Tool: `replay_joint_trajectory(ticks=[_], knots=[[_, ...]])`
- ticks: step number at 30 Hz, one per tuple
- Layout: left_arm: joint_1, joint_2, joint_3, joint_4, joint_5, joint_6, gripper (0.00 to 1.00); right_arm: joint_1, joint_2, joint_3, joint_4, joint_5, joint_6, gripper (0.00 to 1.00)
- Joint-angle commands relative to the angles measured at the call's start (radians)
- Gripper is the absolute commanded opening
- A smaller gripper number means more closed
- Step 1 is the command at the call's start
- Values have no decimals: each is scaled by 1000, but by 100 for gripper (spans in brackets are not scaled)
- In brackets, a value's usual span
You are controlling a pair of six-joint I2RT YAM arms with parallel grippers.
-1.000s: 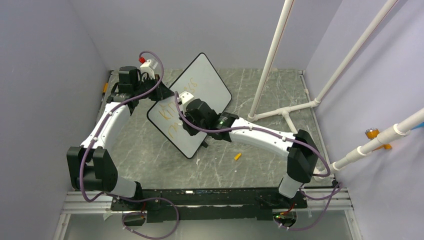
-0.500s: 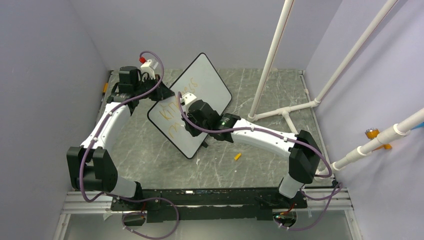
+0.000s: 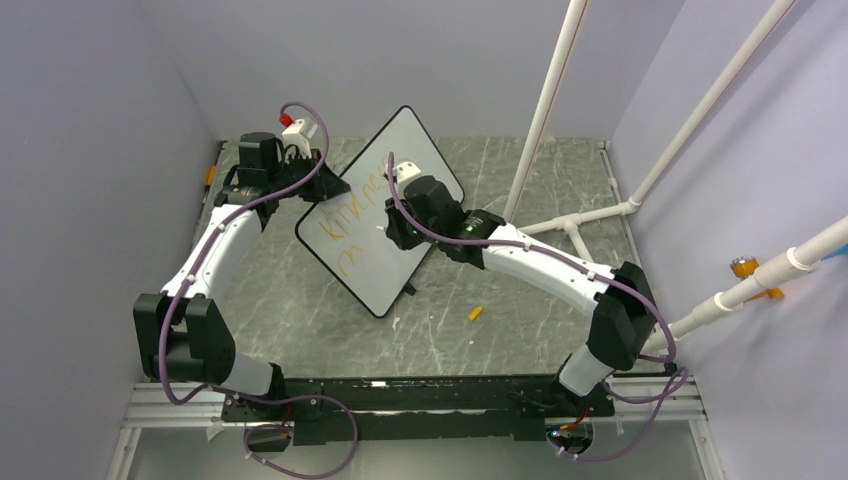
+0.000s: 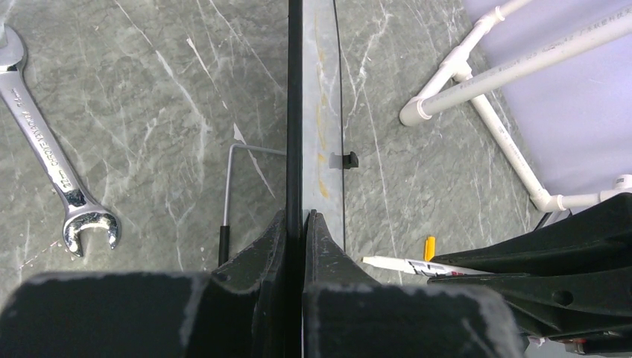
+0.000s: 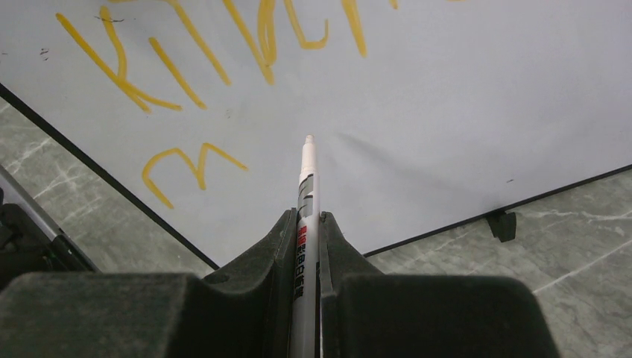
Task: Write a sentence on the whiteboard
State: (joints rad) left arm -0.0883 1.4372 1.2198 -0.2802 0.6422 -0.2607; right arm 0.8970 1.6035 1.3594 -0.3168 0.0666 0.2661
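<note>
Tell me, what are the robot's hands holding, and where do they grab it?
The left gripper pinches the whiteboard by its thin edge. The right gripper clamps the marker around its barrel, tip poking out in front.

- Left arm (image 3: 215, 245) and right arm (image 3: 540, 265): white shells, bulky black joint housings.
- Purple cables (image 3: 300, 108) run along both arms.
- Small green light (image 3: 467, 228) on the right arm, mid-frame.
- Left hand (image 4: 299, 224) and right hand (image 5: 308, 224): matte black, grey-scuffed edges.
- Red-and-white fitting (image 3: 290, 124), upper left.
</note>
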Motion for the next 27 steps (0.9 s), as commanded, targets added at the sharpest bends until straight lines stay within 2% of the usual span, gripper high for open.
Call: replay_joint_trajectory(ticks=[1, 16, 27], knots=[[-2, -23, 22, 54, -32, 83, 0, -4, 13, 44, 29, -35, 3, 0], [-2, -19, 23, 59, -19, 83, 0, -3, 86, 113, 35, -102, 4, 0], [-3, -23, 23, 57, -19, 82, 0, 37, 83, 82, 28, -146, -22, 0]])
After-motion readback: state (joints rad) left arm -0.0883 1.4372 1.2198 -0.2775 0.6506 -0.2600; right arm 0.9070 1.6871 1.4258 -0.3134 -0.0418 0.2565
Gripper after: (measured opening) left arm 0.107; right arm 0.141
